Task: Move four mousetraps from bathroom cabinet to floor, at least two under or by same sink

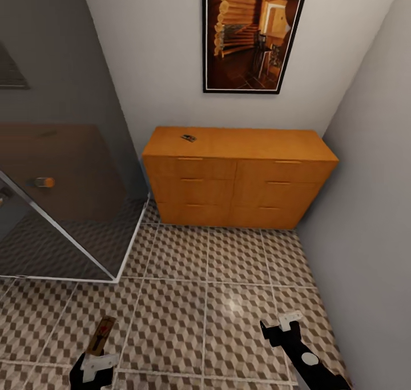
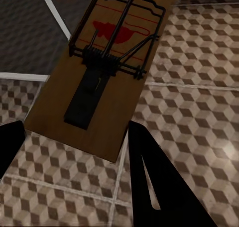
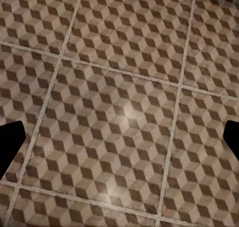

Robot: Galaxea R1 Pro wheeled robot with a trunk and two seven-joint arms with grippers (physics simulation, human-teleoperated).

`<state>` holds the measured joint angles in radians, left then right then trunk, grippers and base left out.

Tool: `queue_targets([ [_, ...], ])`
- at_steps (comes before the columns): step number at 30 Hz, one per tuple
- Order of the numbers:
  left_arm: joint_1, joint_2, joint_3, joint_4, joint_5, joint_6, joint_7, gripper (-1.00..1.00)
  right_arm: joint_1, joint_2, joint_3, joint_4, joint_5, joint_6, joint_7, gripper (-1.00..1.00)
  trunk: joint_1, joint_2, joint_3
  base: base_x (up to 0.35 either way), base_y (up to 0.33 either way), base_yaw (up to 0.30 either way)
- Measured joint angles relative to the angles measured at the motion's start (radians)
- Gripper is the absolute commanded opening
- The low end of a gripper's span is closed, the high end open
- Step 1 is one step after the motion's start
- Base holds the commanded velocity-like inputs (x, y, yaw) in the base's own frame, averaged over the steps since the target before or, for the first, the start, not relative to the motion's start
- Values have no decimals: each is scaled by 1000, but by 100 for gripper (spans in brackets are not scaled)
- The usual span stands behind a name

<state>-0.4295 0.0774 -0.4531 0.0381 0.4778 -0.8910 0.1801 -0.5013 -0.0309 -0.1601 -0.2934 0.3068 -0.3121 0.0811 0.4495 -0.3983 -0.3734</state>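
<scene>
The left gripper (image 1: 97, 360) has a mousetrap (image 1: 103, 334) pinched by its near end, fingers closed against the board's two sides, and the trap's long axis runs straight out ahead of the claw, pointing roughly toward the cabinet (image 1: 240, 176). In the left wrist view the trap (image 2: 107, 67) sits wire side up with its red mark and spring bar plain to see, hanging over the patterned floor (image 2: 189, 87) and not touching it, as far as I can judge. That's the relation that matters: the board is above the tiles, so the next move looks like a lowering and a release, provided this is the right patch of floor (no sink shows here, so how near one is I can't say). Over on the right, the right gripper (image 1: 281, 325) is spread wide with nothing between its fingers (image 3: 10, 147), looking down on bare tile (image 3: 124, 112). Another small dark trap (image 1: 189, 137) lies on the cabinet top toward its left end, well apart from both arms, and the empty right arm seems free for it. The room is tight: glass shower panel (image 1: 68, 207) at left, grey wall (image 1: 371, 207) at right, framed picture (image 1: 254, 33) above the cabinet.
</scene>
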Motion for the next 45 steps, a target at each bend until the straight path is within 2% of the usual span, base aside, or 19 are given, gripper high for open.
queue_targets([
  [20,0,0,0,0,-1,3,0,-100,0,0,0,0,0,-1,0,100,0,0,0,0,-176,270],
  [30,0,0,0,0,0,2,0,-100,0,0,0,0,0,-2,0,100,0,0,0,0,-47,35],
  [45,0,0,0,0,0,3,0,-100,2,0,0,0,0,-2,0,100,0,0,0,25,-179,0],
])
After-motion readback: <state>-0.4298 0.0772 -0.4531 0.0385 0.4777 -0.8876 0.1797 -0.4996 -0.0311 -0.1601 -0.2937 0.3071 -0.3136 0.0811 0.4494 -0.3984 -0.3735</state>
